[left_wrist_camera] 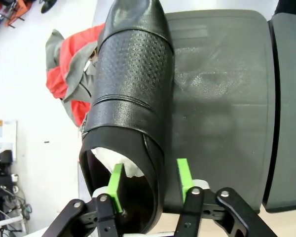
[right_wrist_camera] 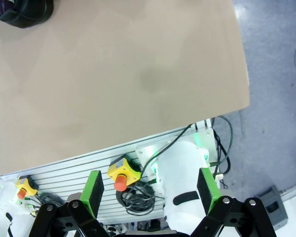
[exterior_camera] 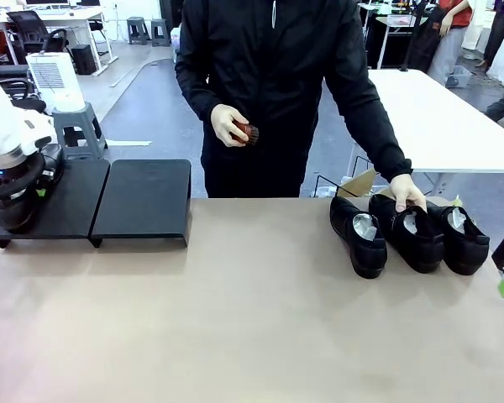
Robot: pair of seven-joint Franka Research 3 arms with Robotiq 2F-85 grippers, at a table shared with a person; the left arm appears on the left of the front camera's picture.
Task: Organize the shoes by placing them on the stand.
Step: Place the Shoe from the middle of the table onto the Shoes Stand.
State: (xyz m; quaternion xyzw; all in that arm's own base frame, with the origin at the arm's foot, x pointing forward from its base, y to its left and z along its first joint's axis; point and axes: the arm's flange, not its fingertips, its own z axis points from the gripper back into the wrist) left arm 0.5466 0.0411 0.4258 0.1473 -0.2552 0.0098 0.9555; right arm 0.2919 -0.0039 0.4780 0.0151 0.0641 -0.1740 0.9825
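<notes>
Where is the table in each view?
Front: table fills the lower half.
Left wrist: table sliver, bottom right corner, beyond the stand.
Right wrist: table upper left, edge slanting across the middle.
Shared landmark: black shoes, right in front, top-left corner in right wrist.

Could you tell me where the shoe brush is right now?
Front view: the brush is in the person's hand beyond the far edge of the table, between the stand and the three shoes.

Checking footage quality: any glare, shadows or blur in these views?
Left wrist view: sheen on the shoe, pale glare and the shoe's shadow on the stand. Front view: even light, sharp. Right wrist view: sharp, faint dark smudge on the table.
</notes>
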